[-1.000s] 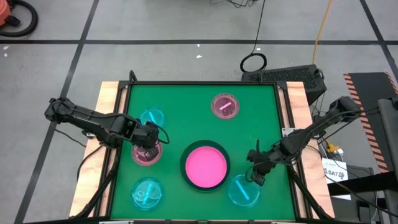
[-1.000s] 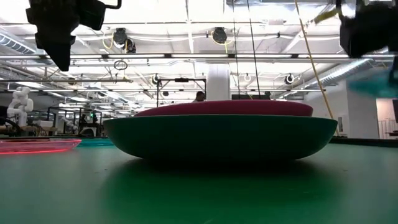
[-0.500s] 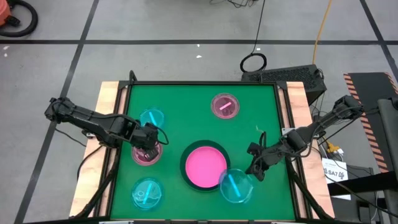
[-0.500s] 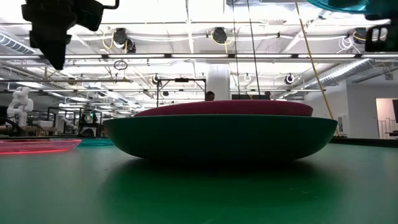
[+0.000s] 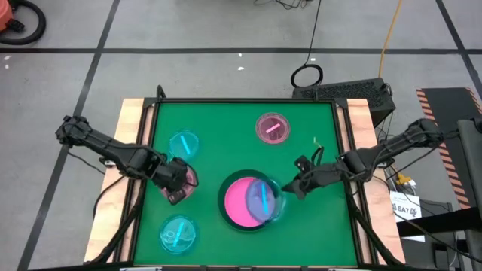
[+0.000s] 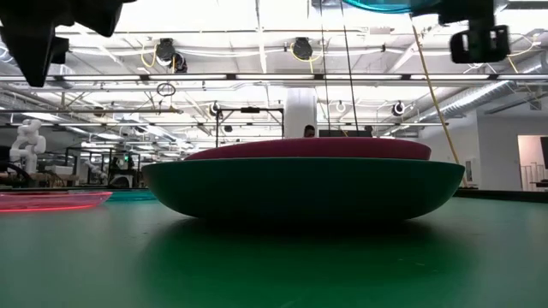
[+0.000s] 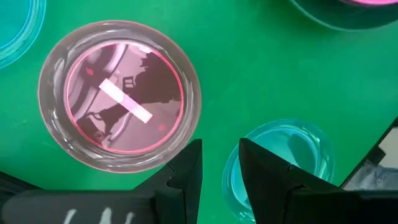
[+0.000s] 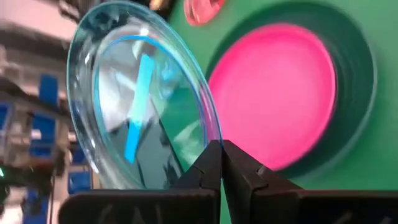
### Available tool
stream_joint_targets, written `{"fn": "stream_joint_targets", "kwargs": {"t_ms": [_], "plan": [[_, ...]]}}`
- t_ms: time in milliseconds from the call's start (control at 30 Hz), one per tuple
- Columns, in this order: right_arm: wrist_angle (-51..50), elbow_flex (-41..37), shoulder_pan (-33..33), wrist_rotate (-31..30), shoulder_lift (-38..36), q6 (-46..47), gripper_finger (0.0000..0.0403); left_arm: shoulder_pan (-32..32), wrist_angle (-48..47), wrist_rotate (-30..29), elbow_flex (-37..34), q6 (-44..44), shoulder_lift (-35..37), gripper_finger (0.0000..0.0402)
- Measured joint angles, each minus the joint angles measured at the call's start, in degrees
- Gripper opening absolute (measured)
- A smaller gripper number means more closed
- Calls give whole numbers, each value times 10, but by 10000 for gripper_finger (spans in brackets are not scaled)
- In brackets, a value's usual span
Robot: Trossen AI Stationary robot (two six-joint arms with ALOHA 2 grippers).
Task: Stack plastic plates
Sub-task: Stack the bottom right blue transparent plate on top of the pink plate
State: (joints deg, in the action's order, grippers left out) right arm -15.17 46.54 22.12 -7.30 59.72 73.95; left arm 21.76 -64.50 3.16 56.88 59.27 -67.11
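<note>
Cyan translucent small plate: pinched at its rim by right gripper, held over hot pink plate for stacking.
Left gripper: narrowly parted, empty.

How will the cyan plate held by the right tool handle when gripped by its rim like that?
The cyan plate keeps its round shape while pinched at one edge by the right tool, so it is probably stiff and light. Its glossy surface looks slippery; it may pivot or slip over the hot pink plate.
</note>
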Motion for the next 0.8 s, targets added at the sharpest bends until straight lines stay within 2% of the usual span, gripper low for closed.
{"fn": "stream_joint_targets", "kwargs": {"t_ms": [267,567,800], "plan": [[76,0,-33,-31,43,15,0,17,-7,2,0,10,0,113],[81,0,-40,-32,122,83,0,19,-96,-22,0,12,0,113],[85,0,-45,-31,183,124,0,1,-86,-33,0,-17,0,113]]}}
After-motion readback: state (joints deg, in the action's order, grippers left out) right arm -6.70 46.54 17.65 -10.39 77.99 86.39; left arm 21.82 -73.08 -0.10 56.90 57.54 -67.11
